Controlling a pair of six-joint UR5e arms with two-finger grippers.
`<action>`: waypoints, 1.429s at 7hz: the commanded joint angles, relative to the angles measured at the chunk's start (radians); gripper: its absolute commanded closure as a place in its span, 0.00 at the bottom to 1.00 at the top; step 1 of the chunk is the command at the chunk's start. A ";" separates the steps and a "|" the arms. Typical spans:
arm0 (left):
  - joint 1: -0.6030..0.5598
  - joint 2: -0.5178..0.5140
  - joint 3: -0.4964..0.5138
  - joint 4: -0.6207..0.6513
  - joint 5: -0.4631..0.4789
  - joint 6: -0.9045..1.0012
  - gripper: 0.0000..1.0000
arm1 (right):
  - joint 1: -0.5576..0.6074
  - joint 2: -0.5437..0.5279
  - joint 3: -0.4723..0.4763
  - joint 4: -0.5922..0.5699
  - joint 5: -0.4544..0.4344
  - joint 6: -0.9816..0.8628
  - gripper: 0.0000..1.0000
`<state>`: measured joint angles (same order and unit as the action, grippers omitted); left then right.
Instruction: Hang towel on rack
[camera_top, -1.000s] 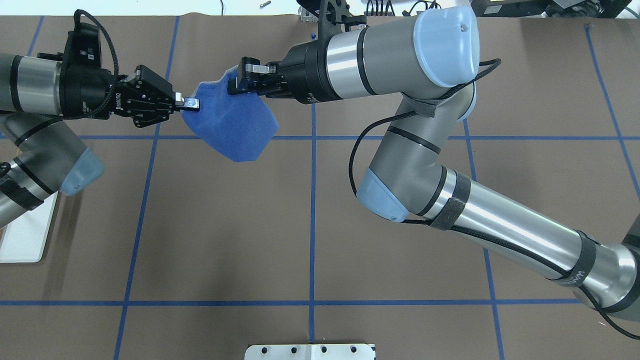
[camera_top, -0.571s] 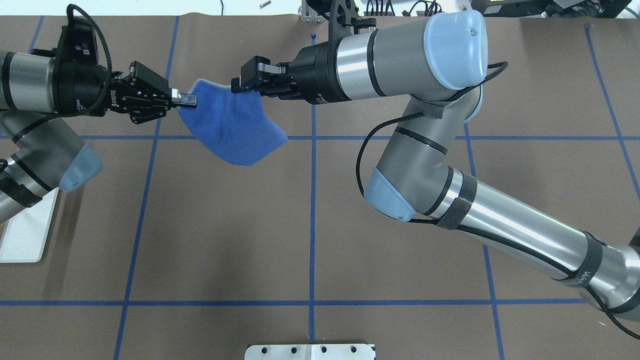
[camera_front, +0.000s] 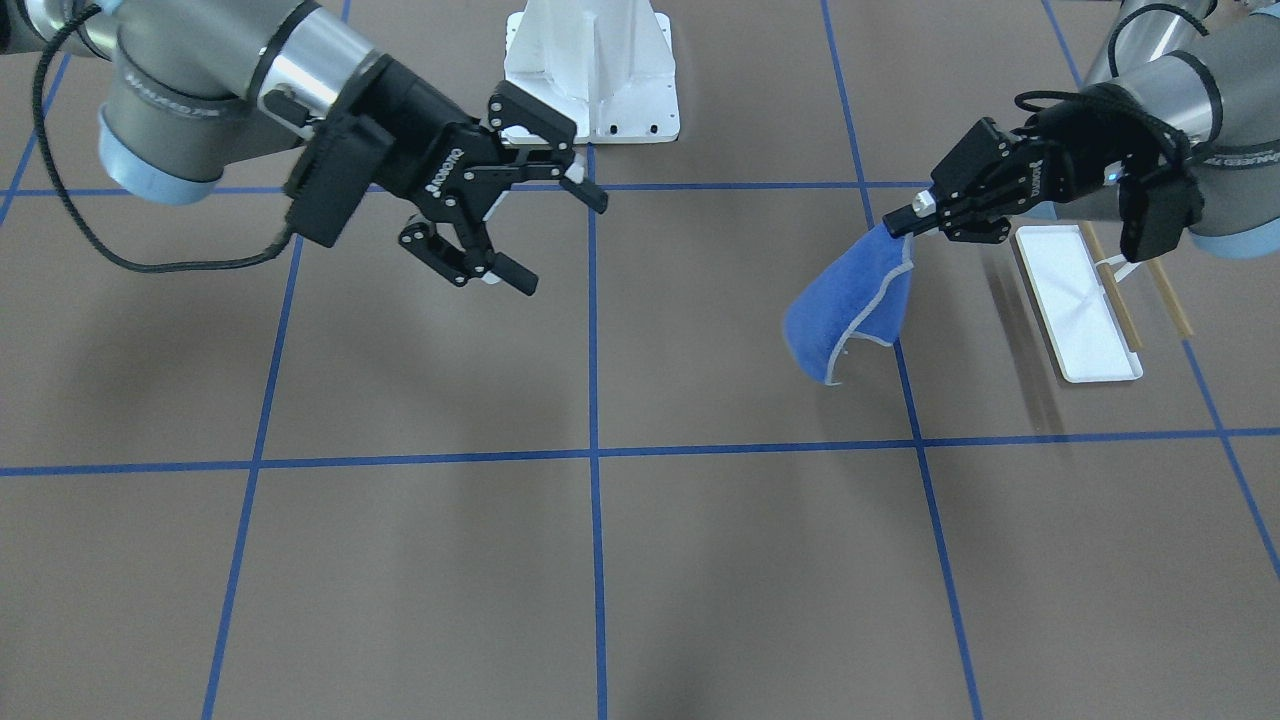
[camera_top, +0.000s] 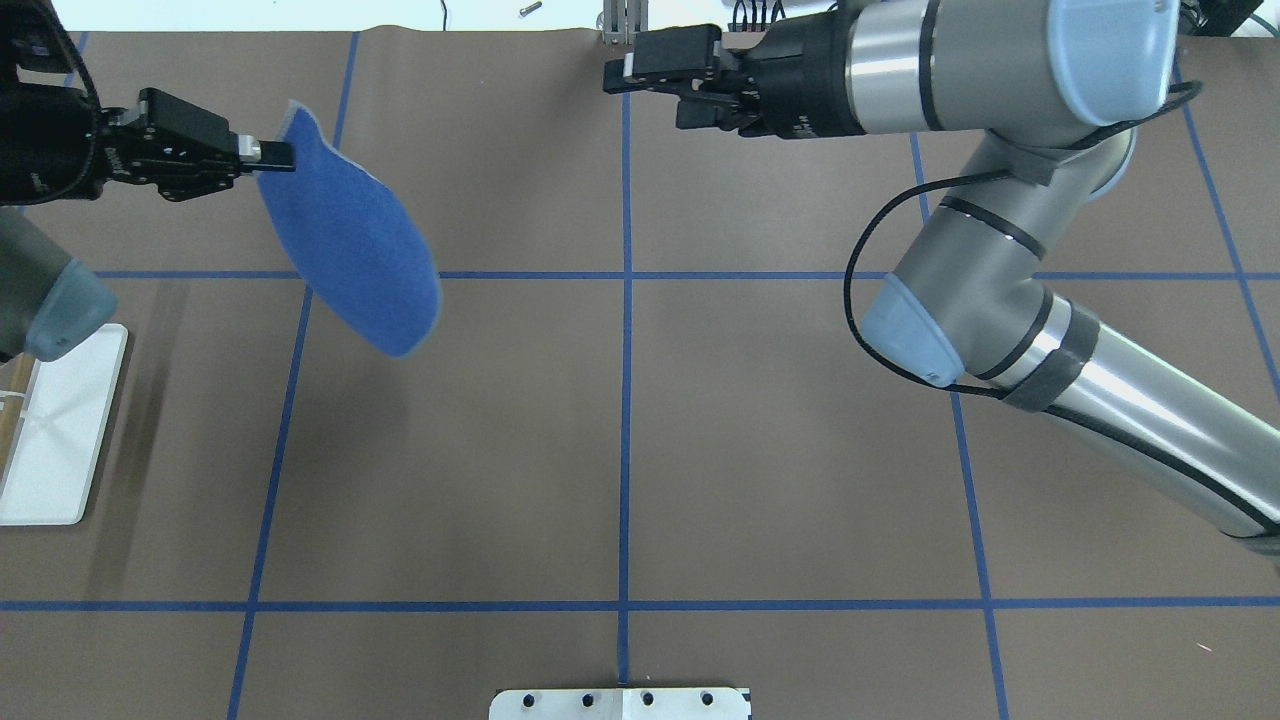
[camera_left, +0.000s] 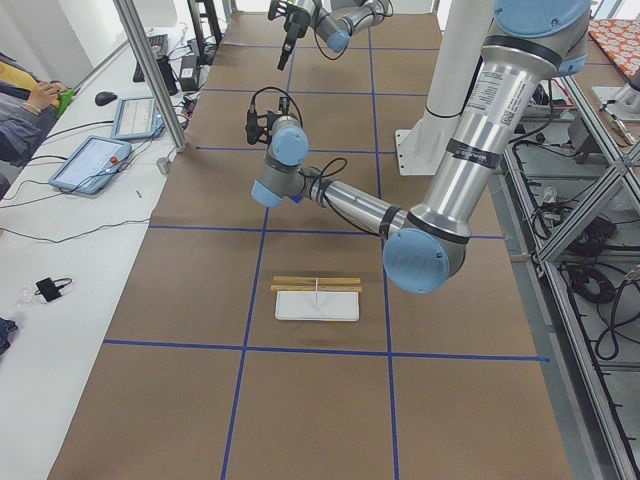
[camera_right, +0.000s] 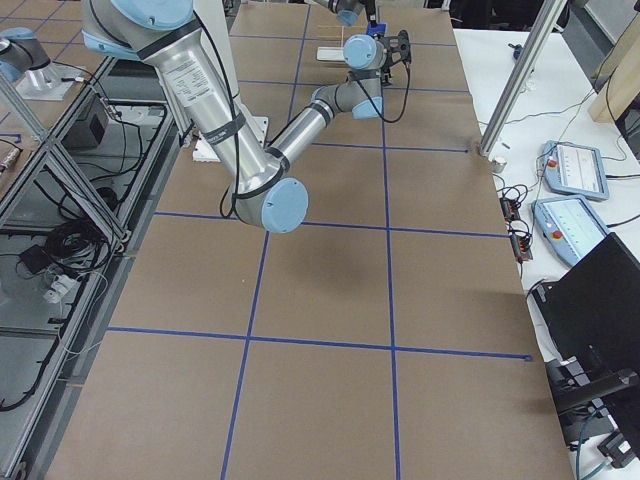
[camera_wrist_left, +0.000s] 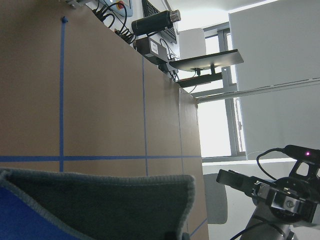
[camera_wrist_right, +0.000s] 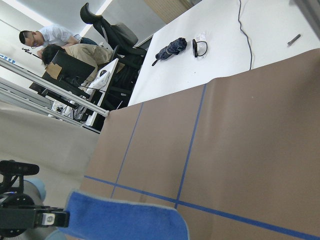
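My left gripper is shut on the top corner of the bright-blue towel, which hangs free above the table. In the front view the left gripper holds the towel with its grey edging showing. The left wrist view shows the towel's grey underside. The rack, a white tray with two wood dowel bars, stands just beyond the left gripper, near the table's left end. My right gripper is open and empty, far from the towel, high above the middle of the table.
The large white bolted pedestal stands at the robot's side of the table, mid-width. Blue tape lines grid the brown table top. Operators sit at a white desk beyond the table's far edge.
My right gripper has let go of the towel, opened and drawn back to the right. My left gripper has carried the towel to the left, and it now hangs from that gripper alone.
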<state>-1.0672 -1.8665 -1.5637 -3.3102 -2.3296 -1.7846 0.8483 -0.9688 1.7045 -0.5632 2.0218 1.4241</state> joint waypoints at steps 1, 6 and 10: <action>-0.119 0.146 -0.003 0.013 -0.117 0.272 1.00 | 0.078 -0.153 0.062 -0.038 0.008 -0.036 0.00; -0.324 0.392 0.060 0.026 -0.290 0.480 1.00 | 0.244 -0.390 0.057 -0.102 0.060 -0.255 0.00; -0.409 0.458 0.068 -0.002 -0.470 0.488 1.00 | 0.284 -0.398 0.044 -0.121 0.104 -0.292 0.00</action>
<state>-1.4254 -1.4510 -1.5017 -3.3033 -2.7405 -1.3004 1.1211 -1.3679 1.7521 -0.6755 2.1128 1.1424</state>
